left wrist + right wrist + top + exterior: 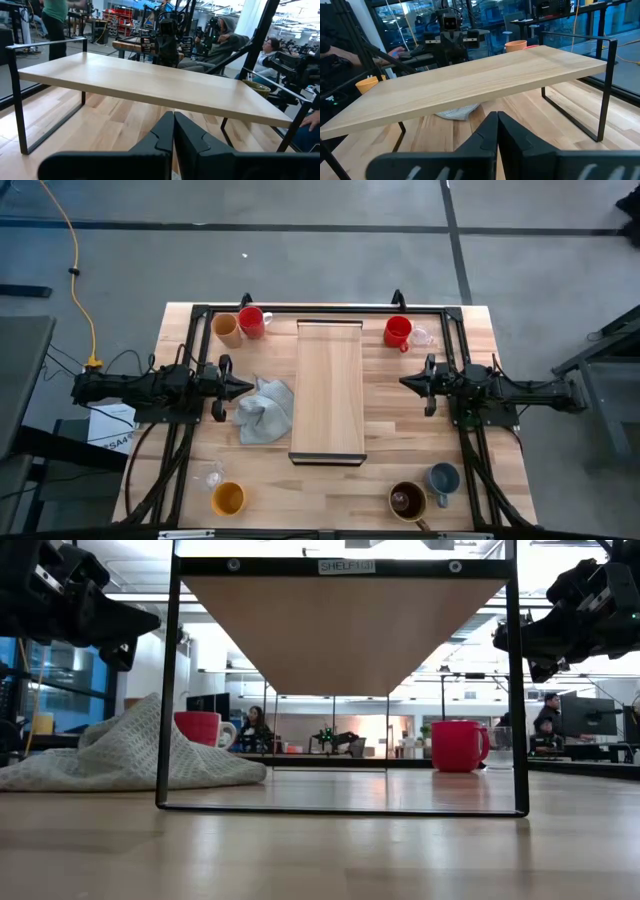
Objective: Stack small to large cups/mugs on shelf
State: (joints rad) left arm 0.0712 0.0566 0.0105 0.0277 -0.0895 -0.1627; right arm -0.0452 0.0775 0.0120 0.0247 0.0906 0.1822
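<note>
Both my grippers hold nothing, fingers pressed together: left gripper (243,385) and right gripper (405,382) face each other across the shelf (328,385), whose long axis runs front to back. Shelf top bare. Cups sit at table corners; red mug (398,332) is nearest my right, tan cup (251,322) nearest my left.

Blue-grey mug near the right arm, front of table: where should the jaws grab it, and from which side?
Take the blue-grey mug by its rim wall from above, probably on the side away from the brown mug. It stands upright with its mouth open, its handle sticks out toward the table's front edge, and the brown mug crowds its other side. The right gripper is nearest.
</note>
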